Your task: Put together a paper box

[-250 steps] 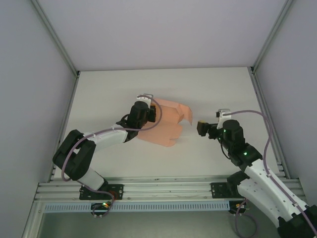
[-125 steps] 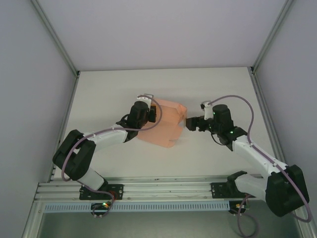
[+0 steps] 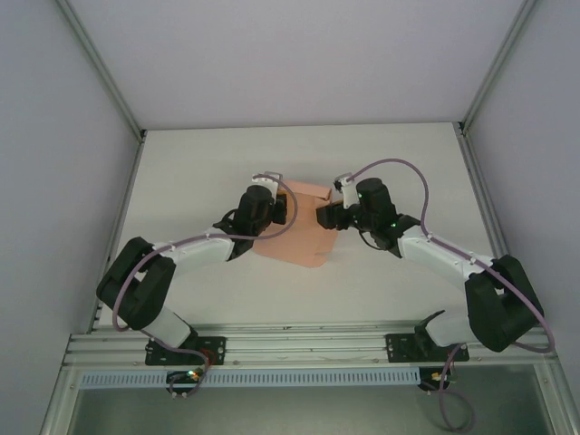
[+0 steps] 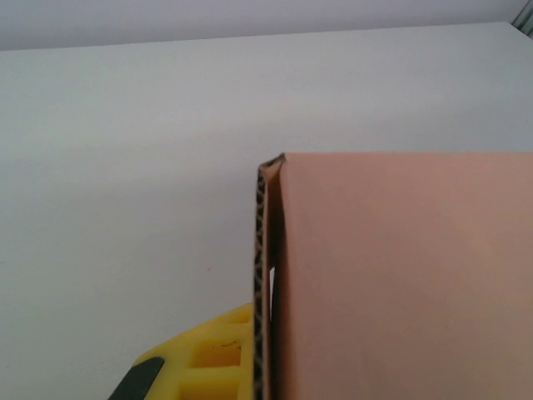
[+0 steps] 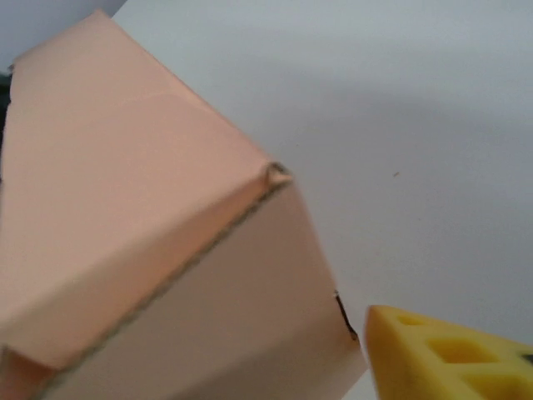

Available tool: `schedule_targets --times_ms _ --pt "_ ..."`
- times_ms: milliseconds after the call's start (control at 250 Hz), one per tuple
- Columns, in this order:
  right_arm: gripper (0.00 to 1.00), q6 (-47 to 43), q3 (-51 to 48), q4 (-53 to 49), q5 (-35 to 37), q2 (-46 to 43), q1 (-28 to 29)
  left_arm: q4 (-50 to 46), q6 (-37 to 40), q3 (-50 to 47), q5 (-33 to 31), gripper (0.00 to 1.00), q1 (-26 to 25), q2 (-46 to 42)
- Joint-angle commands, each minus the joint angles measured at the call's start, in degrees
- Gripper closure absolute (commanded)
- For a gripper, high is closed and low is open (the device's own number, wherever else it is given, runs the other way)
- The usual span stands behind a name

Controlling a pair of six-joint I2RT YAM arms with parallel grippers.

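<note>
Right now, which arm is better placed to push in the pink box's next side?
Likely the right. The left gripper is clamped on the left edge of the paper box, steadying it; the right gripper sits at its free right side, yellow finger beside a panel.

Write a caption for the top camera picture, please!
Pink paper box on the table, with the left gripper pinching one side and the right gripper close at the other.

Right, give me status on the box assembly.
Left gripper shut on paper box edge. Right gripper at box's right side, grip unclear. No obstruction seen.
</note>
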Motion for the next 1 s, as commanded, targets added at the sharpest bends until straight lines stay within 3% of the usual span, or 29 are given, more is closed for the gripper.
schedule_targets --times_ms 0,64,256,403,527,739,906,994 --pt "0.44 -1.55 2.26 -0.9 12.19 0.72 2.28 0.35 -0.89 0.1 -1.35 1.0 -0.49 -1.95" --pt "0.47 -1.6 2.72 -1.24 17.67 0.74 3.87 0.13 -0.98 0.28 -2.07 1.0 -0.77 -1.95" --pt "0.89 5.36 5.58 -1.35 38.15 5.42 8.7 -3.38 -1.61 2.81 -9.93 1.0 -3.34 -1.19" --pt "1.0 15.25 11.83 -9.81 53.39 11.49 10.37 -7.25 -6.55 5.17 -13.44 1.0 -4.3 -0.2" --pt "1.0 21.96 14.15 -15.02 60.8 14.63 10.33 -10.72 -11.15 6.93 -14.84 1.0 -4.23 0.5" --pt "1.0 20.06 16.73 -19.38 66.6 17.66 10.37 -13.72 -12.04 8.52 -15.33 1.0 -4.23 0.73" --pt "1.0 11.73 12.66 -8.12 56.08 14.89 10.15 -12.97 -11.69 8.34 -14.01 1.0 -4.1 0.91" --pt "0.74 5.42 9.03 0.82 46.62 12.65 10.36 -12.65 -11.16 8.54 -13.07 1.0 -4.13 1.18"
